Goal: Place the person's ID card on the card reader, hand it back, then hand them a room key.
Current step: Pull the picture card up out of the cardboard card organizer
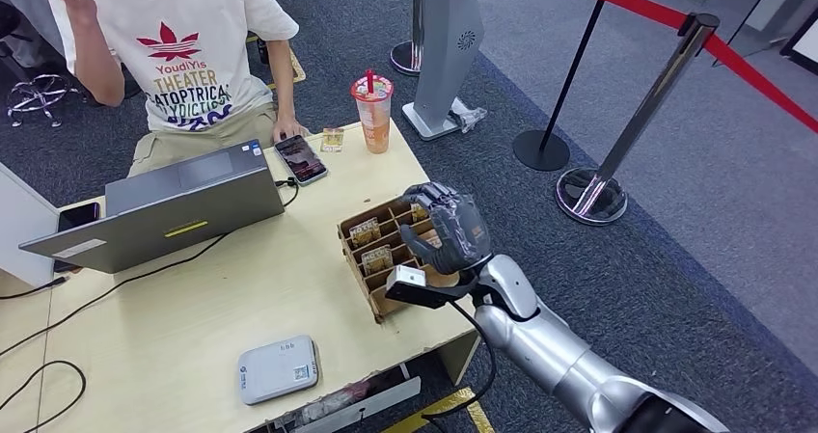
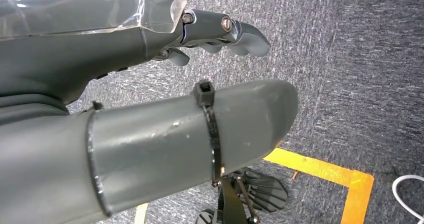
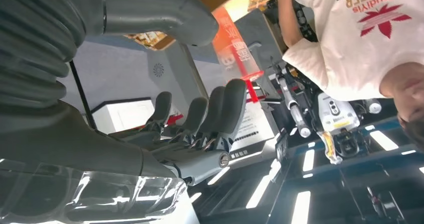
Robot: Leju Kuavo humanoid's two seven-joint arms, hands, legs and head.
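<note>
Your desk (image 1: 193,298) first: laptop (image 1: 183,206) well off to the robot's-left of the fingers, in front of the person, card reader (image 1: 278,367) on the near edge, well off to the robot's-left of the fingers. Wooden key box (image 1: 381,250) sits directly under the right hand (image 1: 449,226); its long axis runs from the near desk edge away toward the drink cup (image 1: 372,113).

Right hand hovers over the far end of that box, fingers (image 3: 220,109) loosely extended and apart, nothing held that I can see (the wrist view shows bare fingers). Room keys (image 1: 376,257) lie in the slots just below and slightly nearer than the fingertips, so I'd judge the next reach is straight down and a touch back.

Left hand (image 2: 150,74) hangs over the carpet, fingers slack and empty, so the right is clearly the nearer hand.

ID card: can't pick it out anywhere. A phone (image 1: 301,158) lies by the person's hand (image 1: 287,127), far beyond the fingers.
</note>
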